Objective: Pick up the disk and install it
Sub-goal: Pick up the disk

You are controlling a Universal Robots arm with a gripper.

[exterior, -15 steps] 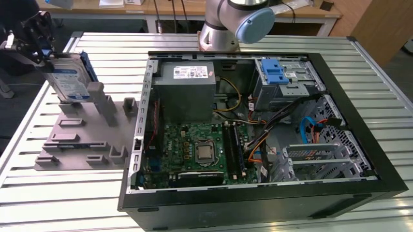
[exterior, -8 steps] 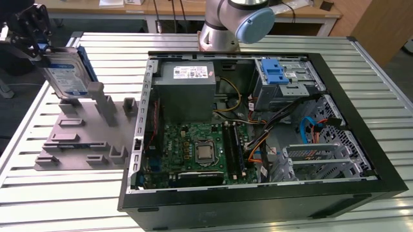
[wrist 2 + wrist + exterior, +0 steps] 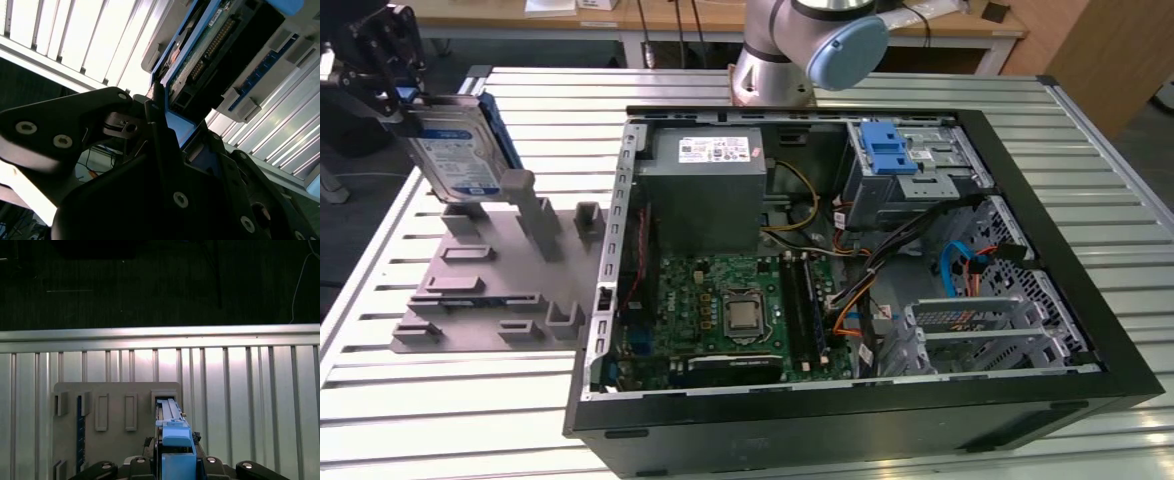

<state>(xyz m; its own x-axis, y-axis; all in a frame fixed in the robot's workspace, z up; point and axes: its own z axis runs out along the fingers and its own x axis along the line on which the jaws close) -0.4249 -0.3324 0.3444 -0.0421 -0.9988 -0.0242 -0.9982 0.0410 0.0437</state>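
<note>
exterior: high, looking down at table [image 3: 454, 420] | both wrist views: close on disk [image 3: 174, 437] [image 3: 200, 55], shared with exterior [image 3: 454, 160]

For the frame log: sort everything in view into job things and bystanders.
Job: disk, held by the gripper; drive cage, its likely slot; case.
Bystanders: stand, power supply, motherboard, cables, table.

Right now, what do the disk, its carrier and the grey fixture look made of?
The disk: probably a metal body, silver-grey with a dull sheen, and a glossy paper-like label on its face.
The carrier: plastic, smooth matte blue with moulded edges.
The fixture: uniform matte grey, with blocky slots and posts. It looks plastic, possibly printed; can't confirm.
</note>
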